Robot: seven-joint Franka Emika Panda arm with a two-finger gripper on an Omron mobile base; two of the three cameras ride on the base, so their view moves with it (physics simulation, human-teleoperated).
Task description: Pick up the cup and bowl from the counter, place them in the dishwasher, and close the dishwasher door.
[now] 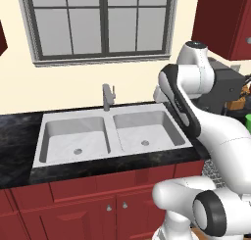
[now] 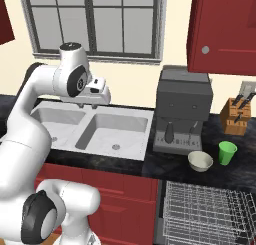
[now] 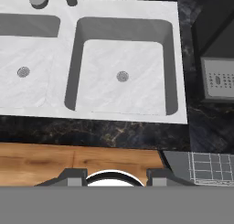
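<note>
The green cup (image 2: 227,152) and the cream bowl (image 2: 200,161) stand side by side on the black speckled counter (image 2: 175,166), just right of the coffee machine. Below them the dishwasher stands open with its wire rack (image 2: 210,214) pulled out; a corner of that rack (image 3: 205,166) is also in the hand view. The dishwasher door is hidden from view. My gripper (image 2: 86,106) hangs above the double sink, well left of the cup and bowl, pointing down. In the hand view my gripper (image 3: 115,177) is open, fingertips apart with nothing between them.
The steel double sink (image 2: 95,126) with its faucet (image 1: 107,97) lies under the hand. A dark coffee machine (image 2: 182,111) stands between the sink and the dishes. A knife block (image 2: 236,115) sits at the back right, with dark red wall cabinets (image 2: 225,29) above.
</note>
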